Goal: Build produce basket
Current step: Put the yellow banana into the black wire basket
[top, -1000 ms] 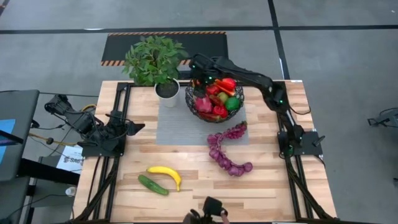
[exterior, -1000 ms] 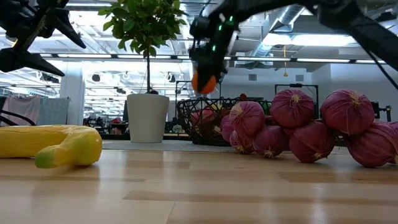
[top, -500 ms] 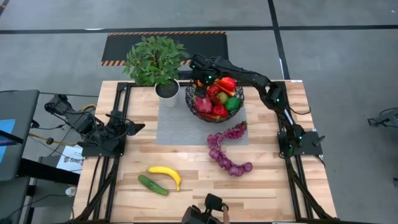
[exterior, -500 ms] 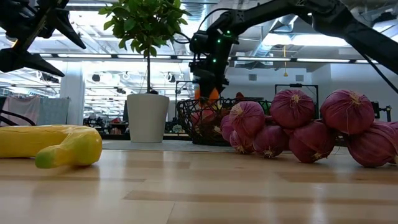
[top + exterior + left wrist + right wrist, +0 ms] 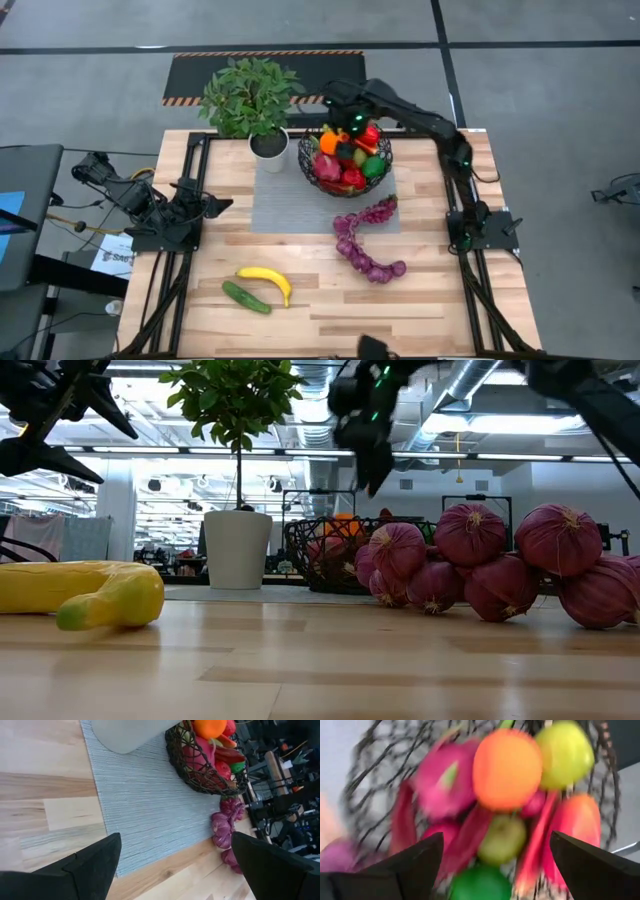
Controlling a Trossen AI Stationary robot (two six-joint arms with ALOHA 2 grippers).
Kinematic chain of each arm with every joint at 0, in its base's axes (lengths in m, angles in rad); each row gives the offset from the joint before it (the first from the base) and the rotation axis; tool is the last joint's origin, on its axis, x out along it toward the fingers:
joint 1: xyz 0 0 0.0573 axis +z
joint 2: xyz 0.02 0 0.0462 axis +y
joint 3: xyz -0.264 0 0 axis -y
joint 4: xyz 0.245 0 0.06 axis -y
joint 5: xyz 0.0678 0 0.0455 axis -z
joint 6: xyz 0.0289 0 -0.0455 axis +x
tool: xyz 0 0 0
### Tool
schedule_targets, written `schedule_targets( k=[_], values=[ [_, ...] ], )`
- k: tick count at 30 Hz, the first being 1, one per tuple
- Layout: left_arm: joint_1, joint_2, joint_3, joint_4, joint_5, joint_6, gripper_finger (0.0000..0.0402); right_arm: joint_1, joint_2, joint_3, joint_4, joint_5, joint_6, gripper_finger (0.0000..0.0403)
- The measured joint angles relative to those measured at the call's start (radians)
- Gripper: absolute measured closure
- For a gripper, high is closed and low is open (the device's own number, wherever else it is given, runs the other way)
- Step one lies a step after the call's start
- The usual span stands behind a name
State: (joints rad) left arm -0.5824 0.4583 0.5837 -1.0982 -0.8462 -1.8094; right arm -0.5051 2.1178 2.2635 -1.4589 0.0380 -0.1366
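The black wire basket (image 5: 304, 157) stands on a grey mat at the table's far middle, filled with produce. An orange (image 5: 329, 141) lies on top at the basket's far left, beside a pink dragonfruit (image 5: 445, 775), a yellow-green fruit (image 5: 565, 752) and red peppers. My right gripper (image 5: 352, 122) hangs open and empty above the basket; the low view (image 5: 378, 465) shows it clear of the rim. A purple onion string (image 5: 365, 245), a banana (image 5: 268, 280) and a cucumber (image 5: 245, 297) lie on the table. My left gripper (image 5: 215, 205) waits open at the left.
A potted plant in a white pot (image 5: 269, 143) stands just left of the basket at the far edge. The grey mat (image 5: 290, 205) lies under the basket. Bare wood lies between the mat and the banana.
My right gripper carried the orange down to the basket's far left side, let it go, then rose and went a little toward the table's right. The orange now rests on top of the produce in the basket.
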Motion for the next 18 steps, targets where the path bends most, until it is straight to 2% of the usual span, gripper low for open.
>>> schedule_targets(
  k=[5, 10, 13, 18],
  values=[
    [0.0, 0.0, 0.0, 0.003, 0.012, 0.029, 0.0038, 0.044, -0.151, 0.0, -0.114, -0.077, 0.086, 0.0026],
    [0.0, 0.0, 0.0, 0.004, 0.012, 0.034, 0.0038, 0.186, -0.311, -0.033, -0.107, -0.101, 0.259, 0.0026],
    [0.0, 0.0, 0.0, 0.004, 0.012, 0.034, 0.0038, 0.321, -0.381, -0.077, -0.07, -0.073, 0.38, 0.0026],
    [0.0, 0.0, 0.0, 0.005, 0.013, 0.034, 0.0038, 0.587, -0.417, -0.164, 0.148, 0.092, 0.538, 0.0026]
  ],
)
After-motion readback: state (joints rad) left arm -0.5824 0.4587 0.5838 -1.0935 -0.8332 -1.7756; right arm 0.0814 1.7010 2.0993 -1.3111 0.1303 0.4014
